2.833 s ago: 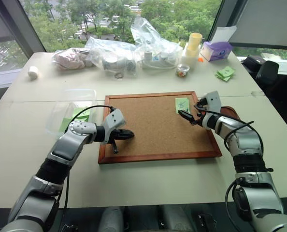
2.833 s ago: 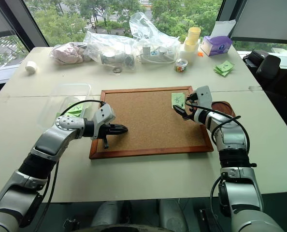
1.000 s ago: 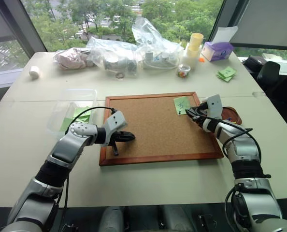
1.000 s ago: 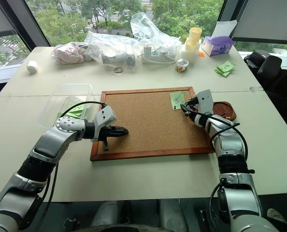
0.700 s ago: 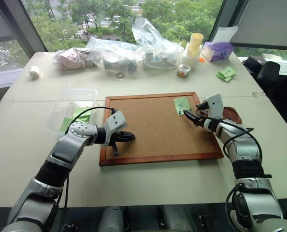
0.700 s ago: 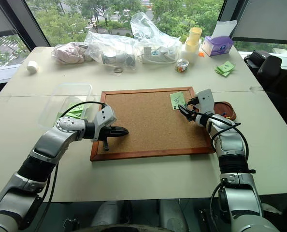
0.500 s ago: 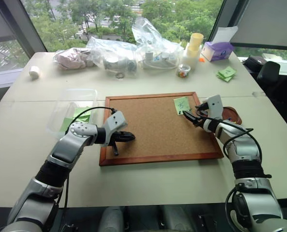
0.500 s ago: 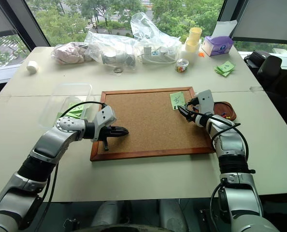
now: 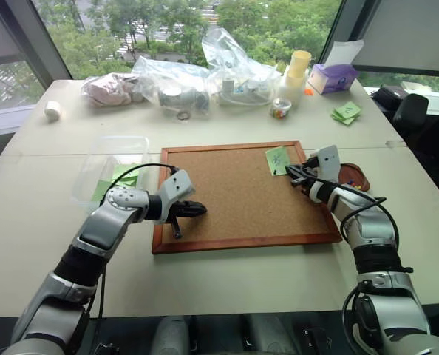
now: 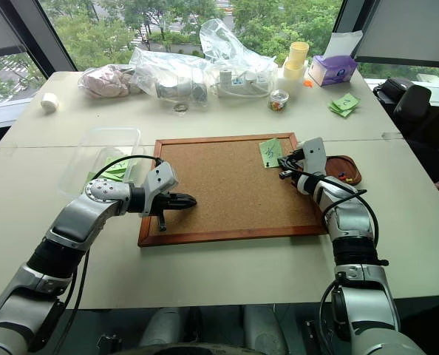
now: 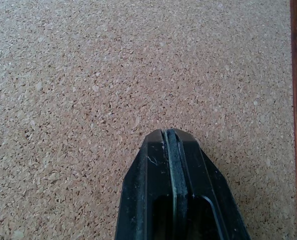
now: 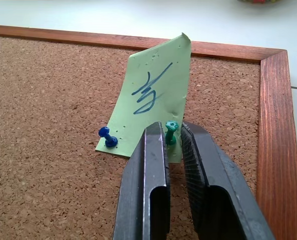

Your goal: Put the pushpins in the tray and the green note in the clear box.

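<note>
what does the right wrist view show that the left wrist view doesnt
Right wrist view alone: the green note with its dark scribble, lifting off the board at its far end, a blue pushpin stuck in one near corner, and the right gripper with its two fingers around a green pushpin at the other corner.

Left wrist view alone: the left gripper, fingers pressed shut with nothing between them, over bare cork.

Both: the cork board surface and a strip of its reddish wood frame.
</note>
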`<move>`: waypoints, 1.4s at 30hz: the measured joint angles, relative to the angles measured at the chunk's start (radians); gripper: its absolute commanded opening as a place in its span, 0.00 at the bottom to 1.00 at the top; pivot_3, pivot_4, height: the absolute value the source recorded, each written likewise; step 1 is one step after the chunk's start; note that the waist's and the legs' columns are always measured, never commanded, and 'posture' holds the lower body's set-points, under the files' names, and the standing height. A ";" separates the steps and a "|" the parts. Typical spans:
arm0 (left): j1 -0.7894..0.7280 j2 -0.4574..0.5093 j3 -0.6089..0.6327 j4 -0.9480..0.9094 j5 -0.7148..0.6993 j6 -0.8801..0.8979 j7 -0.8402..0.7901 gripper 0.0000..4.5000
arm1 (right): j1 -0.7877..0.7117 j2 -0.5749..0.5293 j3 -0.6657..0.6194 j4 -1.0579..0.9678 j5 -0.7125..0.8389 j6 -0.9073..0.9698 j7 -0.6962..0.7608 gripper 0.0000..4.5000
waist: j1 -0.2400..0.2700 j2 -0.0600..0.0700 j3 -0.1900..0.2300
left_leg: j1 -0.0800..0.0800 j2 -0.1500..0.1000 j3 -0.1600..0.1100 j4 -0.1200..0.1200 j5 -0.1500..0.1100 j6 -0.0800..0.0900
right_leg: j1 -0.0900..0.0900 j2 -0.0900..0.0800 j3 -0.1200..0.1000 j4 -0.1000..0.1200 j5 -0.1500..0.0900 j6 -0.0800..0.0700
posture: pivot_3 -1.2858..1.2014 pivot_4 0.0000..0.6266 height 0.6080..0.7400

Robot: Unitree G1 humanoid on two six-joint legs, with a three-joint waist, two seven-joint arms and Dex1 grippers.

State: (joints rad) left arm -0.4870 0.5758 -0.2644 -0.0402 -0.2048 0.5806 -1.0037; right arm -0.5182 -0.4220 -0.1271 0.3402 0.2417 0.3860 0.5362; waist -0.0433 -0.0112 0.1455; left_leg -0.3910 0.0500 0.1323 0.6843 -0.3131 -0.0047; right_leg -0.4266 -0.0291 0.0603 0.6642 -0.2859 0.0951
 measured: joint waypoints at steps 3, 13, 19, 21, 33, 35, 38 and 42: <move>0.000 0.000 0.000 0.000 0.000 0.000 0.000 0.00 | 0.002 0.000 -0.008 -0.003 0.003 -0.001 -0.007 0.12 | 0.000 0.000 0.000 | 0.000 0.000 0.000 0.000 0.000 0.000 | 0.000 0.000 0.000 0.000 0.000 0.000 | 0.52 0.24 0.99; 0.000 0.000 -0.003 0.001 0.002 -0.004 0.000 0.00 | 0.007 0.006 -0.017 -0.003 0.018 -0.002 -0.007 0.00 | 0.000 0.000 0.000 | 0.000 0.000 0.000 0.000 0.000 0.000 | 0.000 0.000 0.000 0.000 0.000 0.000 | 0.52 0.24 0.99; 0.000 0.000 -0.005 0.001 0.005 -0.010 0.000 0.00 | 0.007 0.012 -0.017 -0.004 0.019 -0.003 -0.002 0.00 | 0.001 0.000 0.000 | 0.000 0.000 0.000 0.000 0.000 0.000 | 0.000 0.000 0.000 0.000 0.000 0.000 | 0.52 0.24 0.99; 0.001 0.001 -0.005 0.001 0.006 -0.013 -0.001 0.00 | 0.008 0.012 -0.018 -0.011 0.023 -0.003 -0.002 0.00 | 0.001 0.000 0.000 | 0.000 0.000 0.000 0.000 0.000 0.000 | 0.000 0.000 0.000 0.000 0.000 0.000 | 0.52 0.24 0.99; 0.011 0.001 -0.007 -0.001 0.004 -0.022 -0.014 0.00 | 0.082 -0.061 -0.246 -0.222 0.122 0.046 -0.166 0.00 | 0.006 0.000 0.000 | 0.000 0.000 0.000 0.000 0.000 0.000 | 0.000 -0.001 0.000 0.000 0.000 0.000 | 0.52 0.24 0.99; 0.009 0.003 -0.007 0.001 0.002 -0.023 -0.021 0.00 | 0.118 -0.114 -0.268 -0.181 0.091 0.058 -0.196 0.00 | 0.005 0.000 0.000 | 0.000 0.000 0.000 0.000 0.000 0.000 | 0.001 -0.001 0.000 -0.001 0.000 0.000 | 0.52 0.24 0.99; 0.003 0.009 -0.007 0.014 0.003 -0.024 -0.036 0.00 | 0.137 -0.132 -0.274 -0.107 0.074 0.065 -0.198 0.00 | -0.002 0.001 -0.001 | 0.001 -0.001 0.001 0.000 0.000 0.000 | 0.001 0.001 0.001 0.000 0.000 0.000 | 0.52 0.24 0.99; -0.007 0.000 -0.010 0.026 0.008 -0.030 -0.039 0.00 | 0.132 -0.133 -0.256 -0.068 0.071 0.056 -0.179 0.00 | 0.000 0.001 -0.001 | 0.002 -0.001 0.001 0.000 0.000 0.000 | 0.001 0.001 0.002 0.000 0.000 0.000 | 0.52 0.24 0.99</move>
State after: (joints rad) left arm -0.4939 0.5761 -0.2743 -0.0142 -0.1972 0.5506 -1.0432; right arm -0.3863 -0.5549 -0.3828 0.2726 0.3131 0.4418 0.3571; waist -0.0429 -0.0099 0.1446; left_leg -0.3895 0.0495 0.1331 0.6843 -0.3131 -0.0047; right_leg -0.4258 -0.0283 0.0625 0.6647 -0.2859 0.0951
